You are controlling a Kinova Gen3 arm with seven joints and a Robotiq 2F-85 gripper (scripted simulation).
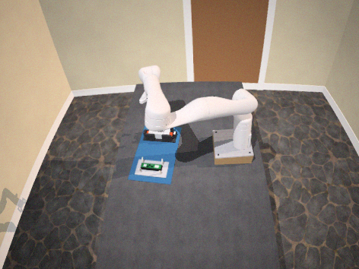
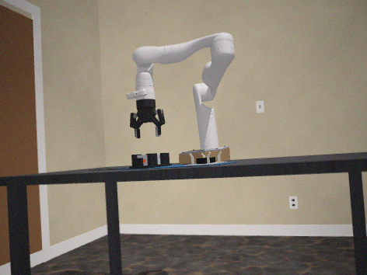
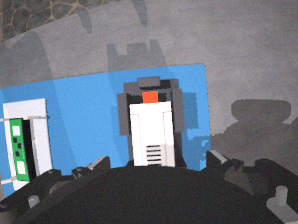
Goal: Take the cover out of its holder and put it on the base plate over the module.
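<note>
The white cover (image 1: 159, 136) (image 3: 152, 125), with slots in its top, sits in its dark holder (image 1: 148, 138) (image 2: 152, 160) (image 3: 122, 115). An orange part shows at the cover's far end in the wrist view. My gripper (image 2: 148, 135) (image 3: 157, 165) is open and empty, pointing down above the holder with a clear gap. Its fingertips stand on either side of the cover in the wrist view, and the cover's near end is hidden by the gripper body. The green module (image 1: 151, 166) (image 3: 19, 147) lies uncovered on the white base plate (image 1: 166, 167) (image 3: 42, 145).
Thin upright posts stand around the module on the base plate. Holder and plate rest on a blue mat (image 1: 156, 150) (image 3: 80, 100) on the dark table (image 1: 190, 213) (image 2: 272, 165). The robot's base (image 1: 228, 150) (image 2: 186, 158) stands beside the mat.
</note>
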